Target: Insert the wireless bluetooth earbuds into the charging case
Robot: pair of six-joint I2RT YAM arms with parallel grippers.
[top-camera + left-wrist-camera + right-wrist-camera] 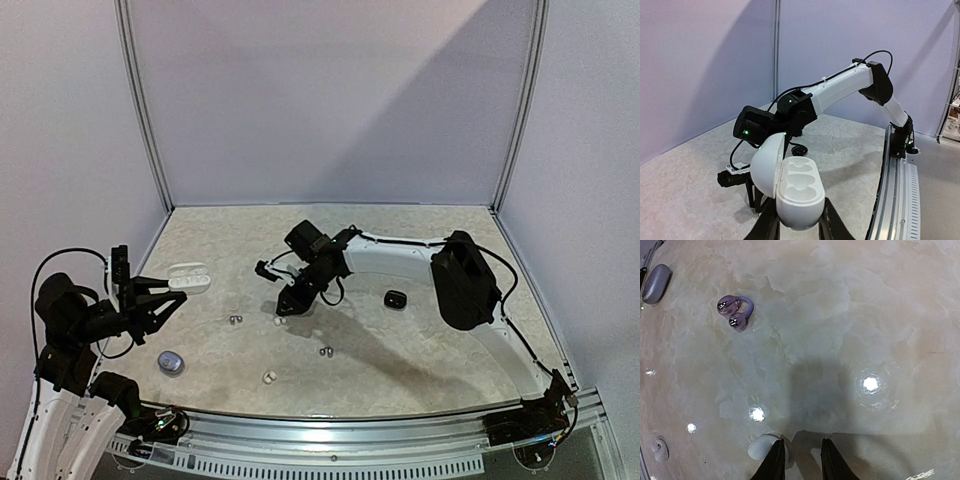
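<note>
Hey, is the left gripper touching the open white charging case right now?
Touching. The left wrist view shows the white charging case, lid open, clamped in the left gripper, which presses against it on both sides.

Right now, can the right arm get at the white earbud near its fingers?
Probably yes. The right gripper hangs open over the table, and the white earbud lies uncovered beside one finger; a slight sideways shift should do.
</note>
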